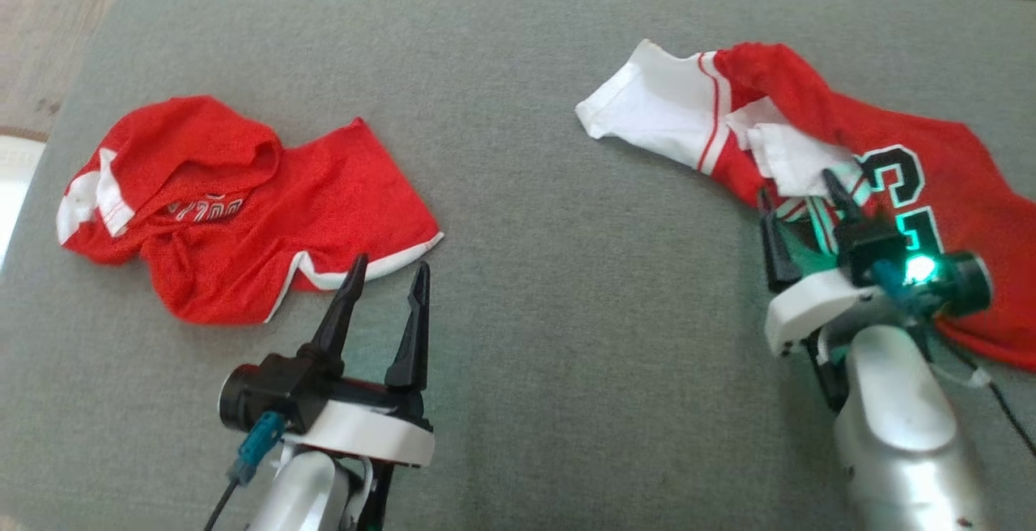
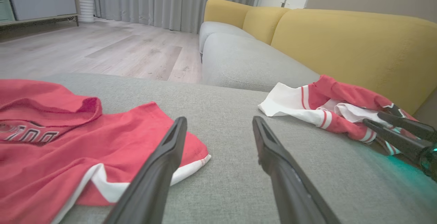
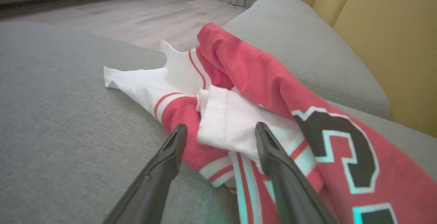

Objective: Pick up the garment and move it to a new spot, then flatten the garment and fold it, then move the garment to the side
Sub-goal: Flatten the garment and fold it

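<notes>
A crumpled red garment with white trim (image 1: 235, 207) (image 2: 68, 138) lies on the left of the grey cushion. My left gripper (image 1: 390, 265) (image 2: 219, 120) stands open just off its near right corner, holding nothing. A second garment, red and white with a black number (image 1: 955, 167) (image 2: 327, 94) (image 3: 259, 77), lies bunched at the right. My right gripper (image 1: 797, 195) (image 3: 221, 126) is open at this garment's near edge, its fingers either side of a folded white flap. In the left wrist view the right gripper (image 2: 374, 117) rests low against that cloth.
Both garments lie on a wide grey sofa cushion (image 1: 550, 312). Yellow backrests (image 2: 341, 39) rise behind the right garment. Wooden floor (image 2: 119, 46) lies beyond the cushion's far edge. A broad bare strip of cushion separates the two garments.
</notes>
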Available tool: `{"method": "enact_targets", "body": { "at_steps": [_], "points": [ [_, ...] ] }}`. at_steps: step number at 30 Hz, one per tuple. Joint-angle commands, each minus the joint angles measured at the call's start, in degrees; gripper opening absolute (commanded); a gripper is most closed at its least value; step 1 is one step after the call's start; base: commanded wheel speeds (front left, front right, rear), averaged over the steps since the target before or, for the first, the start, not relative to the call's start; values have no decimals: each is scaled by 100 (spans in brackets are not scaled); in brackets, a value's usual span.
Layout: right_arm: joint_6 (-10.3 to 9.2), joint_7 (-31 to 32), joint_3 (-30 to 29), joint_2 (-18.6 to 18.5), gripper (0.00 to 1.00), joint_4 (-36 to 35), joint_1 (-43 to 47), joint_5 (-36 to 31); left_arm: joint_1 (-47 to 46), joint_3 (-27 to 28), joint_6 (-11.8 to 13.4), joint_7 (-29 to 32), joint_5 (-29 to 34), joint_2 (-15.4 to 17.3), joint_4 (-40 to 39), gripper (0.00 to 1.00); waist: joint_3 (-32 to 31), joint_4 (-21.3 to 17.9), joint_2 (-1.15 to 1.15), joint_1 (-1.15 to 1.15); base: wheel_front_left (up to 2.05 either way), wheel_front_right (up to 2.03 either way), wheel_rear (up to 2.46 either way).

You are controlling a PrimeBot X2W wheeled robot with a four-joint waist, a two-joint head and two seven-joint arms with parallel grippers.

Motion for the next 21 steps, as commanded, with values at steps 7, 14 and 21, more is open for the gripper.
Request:
{"method": "enact_targets", "body": {
  "at_steps": [7,14,21],
  "points": [
    [44,-61,-227,13,100,-15,-438,13,-290,123,58,-55,-62,10,-144,100,118,85,0,-1,0,0,0],
    [44,-61,-277,13,0,278,-582,183,-332,119,70,-55,-42,10,-103,100,132,-9,0,-1,0,0,0],
    [44,-61,155,13,0,122,-547,753,-327,163,62,-55,9,10,-50,100,45,-152,0,-1,0,0,0]
  ]
}}
